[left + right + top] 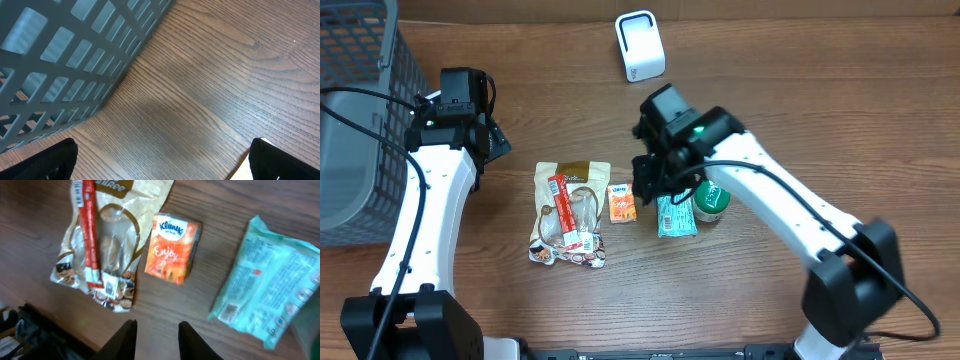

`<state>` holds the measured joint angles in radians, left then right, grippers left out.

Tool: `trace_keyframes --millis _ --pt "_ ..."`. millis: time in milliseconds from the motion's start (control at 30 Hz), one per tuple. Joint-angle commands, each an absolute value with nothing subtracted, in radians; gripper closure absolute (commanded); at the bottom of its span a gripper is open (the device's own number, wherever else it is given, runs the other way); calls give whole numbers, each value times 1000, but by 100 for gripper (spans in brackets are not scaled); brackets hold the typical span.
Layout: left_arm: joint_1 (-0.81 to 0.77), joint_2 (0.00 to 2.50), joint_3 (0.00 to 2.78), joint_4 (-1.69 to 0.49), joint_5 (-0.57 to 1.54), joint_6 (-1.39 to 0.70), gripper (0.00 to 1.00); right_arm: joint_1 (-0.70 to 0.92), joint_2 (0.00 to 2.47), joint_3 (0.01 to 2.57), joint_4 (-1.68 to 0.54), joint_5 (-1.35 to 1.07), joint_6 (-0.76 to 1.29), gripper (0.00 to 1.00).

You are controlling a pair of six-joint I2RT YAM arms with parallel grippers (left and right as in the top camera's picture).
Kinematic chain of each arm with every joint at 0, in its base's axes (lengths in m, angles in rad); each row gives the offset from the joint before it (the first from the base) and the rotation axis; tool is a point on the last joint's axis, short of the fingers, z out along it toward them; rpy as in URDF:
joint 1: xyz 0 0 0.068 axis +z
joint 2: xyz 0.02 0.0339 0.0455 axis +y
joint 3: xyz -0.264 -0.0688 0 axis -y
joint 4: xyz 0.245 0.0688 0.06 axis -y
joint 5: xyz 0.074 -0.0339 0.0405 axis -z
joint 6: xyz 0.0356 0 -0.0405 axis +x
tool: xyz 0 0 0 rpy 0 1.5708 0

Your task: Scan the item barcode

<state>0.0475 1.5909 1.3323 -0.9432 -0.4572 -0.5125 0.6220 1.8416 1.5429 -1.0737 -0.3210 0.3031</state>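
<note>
**Right gripper narrow and empty above the goods; nothing lifted for scanning**

You will find the wooden table [800,90] carrying everything. The grey basket [360,120] sits at the far left edge, probably for goods once they are scanned. The left gripper [485,140] hangs just beside it with jaws wide and nothing between them, so that arm looks parked clear of the work.

The five candidate items lie flat in a row at mid-table:
- the snack bag [570,212], with the red stick pack on it
- the teal wipes packet [677,215]
- the green-lidded jar [711,200], touching the packet's right side
- the Kleenex tissue pack [622,202], between bag and packet

The white scanner [640,45] stands well apart at the far edge, so in my judgement any item must be carried over to it.

The right gripper [650,180] hovers over the tissue pack and the packet.

**Views compared**
- Overhead gives you the layout, but the arm hides the jaws.
- The right wrist view shows the right gripper [157,327] set narrow, bare wood in the gap, holding nothing. The tissue pack [172,247] lies just ahead of it.
- That view shows a white printed label on the packet [231,311]. I cannot tell if it is the barcode.
- The left wrist view confirms the left gripper [162,160] spread wide beside the basket wall [75,65].
</note>
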Motion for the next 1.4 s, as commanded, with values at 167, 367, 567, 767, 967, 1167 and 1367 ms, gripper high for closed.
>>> trace_keyframes --millis 167,367,567,767,967,1167,1367 --pt "46 1595 1349 -941 -471 -493 0 657 1942 1557 -1009 -266 349 70" --pt "46 1595 1349 -941 -471 -493 1 657 1986 1557 -983 -246 371 69" --pt "45 1595 1349 -941 -471 -493 0 657 2028 1552 -962 -246 382 69" --pt "46 1595 1349 -941 -471 -493 1 657 2052 1491 -873 -244 397 69" --pt "45 1595 1349 -941 -471 -494 0 657 2059 1451 -814 -244 405 69" --pt "46 1595 1349 -941 -471 -493 0 657 2060 1390 -739 -243 457 69" --pt "45 1595 1349 -941 -471 -493 0 657 2059 1379 -734 -244 457 77"
